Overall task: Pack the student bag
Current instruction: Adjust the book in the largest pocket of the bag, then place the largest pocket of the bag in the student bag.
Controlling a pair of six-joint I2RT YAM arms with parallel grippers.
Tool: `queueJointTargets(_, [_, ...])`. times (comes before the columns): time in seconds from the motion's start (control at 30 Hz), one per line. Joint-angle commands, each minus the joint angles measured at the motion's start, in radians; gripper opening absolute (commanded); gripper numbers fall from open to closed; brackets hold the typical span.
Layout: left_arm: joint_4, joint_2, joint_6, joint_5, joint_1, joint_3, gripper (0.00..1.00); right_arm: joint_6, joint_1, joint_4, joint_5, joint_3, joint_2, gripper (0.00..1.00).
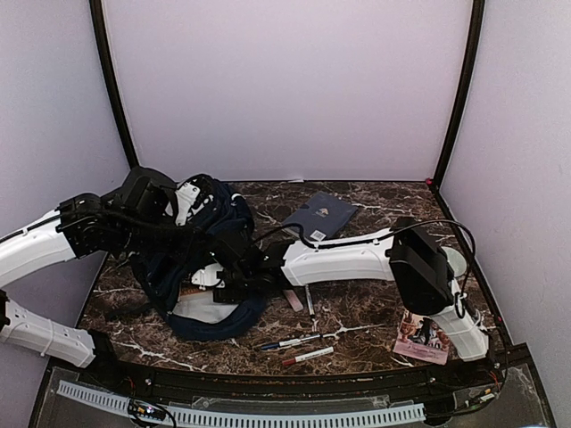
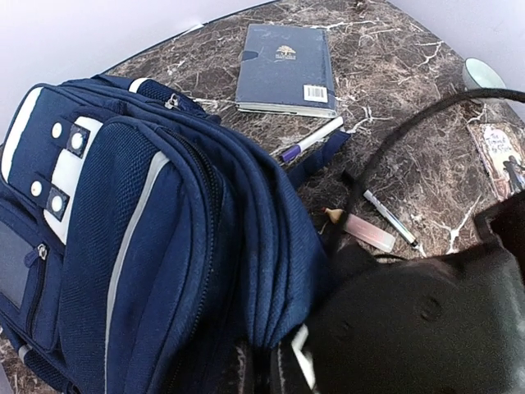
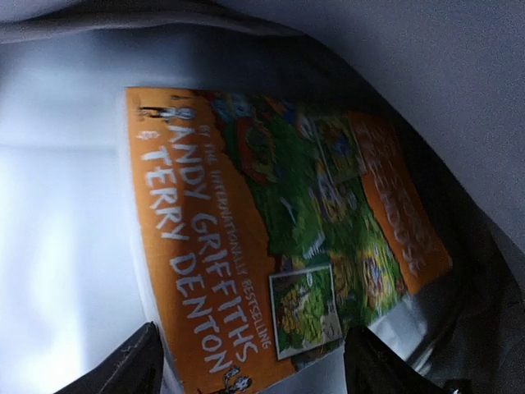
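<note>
right end effector [image 3: 258, 363] inside open student bag [image 2: 189, 246]

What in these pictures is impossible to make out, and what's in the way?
- Right hand: top view, buried inside the student bag.
- Orange book: title blurred and dim, right wrist view.
- Left hand: its fingertips, left wrist view, hidden behind bag fabric and the right arm's dark wrist.
- Small illustrated book: top view, partly under the right arm, too small to read.
</note>
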Motion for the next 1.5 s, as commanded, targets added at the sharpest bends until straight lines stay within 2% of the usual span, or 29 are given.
queueJointTargets(0.0, [0.075,-0.011,-0.003,0.091,-0.015,0.048,0.00,0.063,-0.095,0.054,0.136,0.166,0.085,0.75])
queueJointTargets(0.23, [0.066,0.003,0.001,0.113,-0.015,0.055,0.00,0.087,-0.117,0.086,0.199,0.269,0.146,0.75])
queueJointTargets(0.47, [0.063,0.005,0.001,0.096,-0.015,0.046,0.00,0.149,-0.114,-0.011,0.070,0.238,0.106,0.74])
queueJointTargets(0.63, [0.069,0.005,-0.004,0.065,-0.015,0.007,0.00,0.191,-0.103,-0.122,-0.180,0.021,-0.092,0.73])
queueJointTargets(0.87, [0.076,0.034,0.004,0.064,-0.015,-0.050,0.00,0.229,-0.108,-0.242,-0.430,-0.317,-0.397,0.74])
queueJointTargets(1.07, [0.102,0.056,0.005,0.088,-0.015,-0.103,0.00,0.228,-0.151,-0.336,-0.460,-0.549,-0.600,0.72])
queueJointTargets(1.3, [0.156,0.075,-0.010,0.118,-0.015,-0.156,0.00,0.264,-0.324,-0.383,-0.500,-0.736,-0.813,0.71])
queueJointTargets(1.47, [0.141,0.131,-0.007,0.173,-0.015,-0.162,0.00,0.202,-0.426,-0.477,-0.454,-0.812,-0.943,0.70])
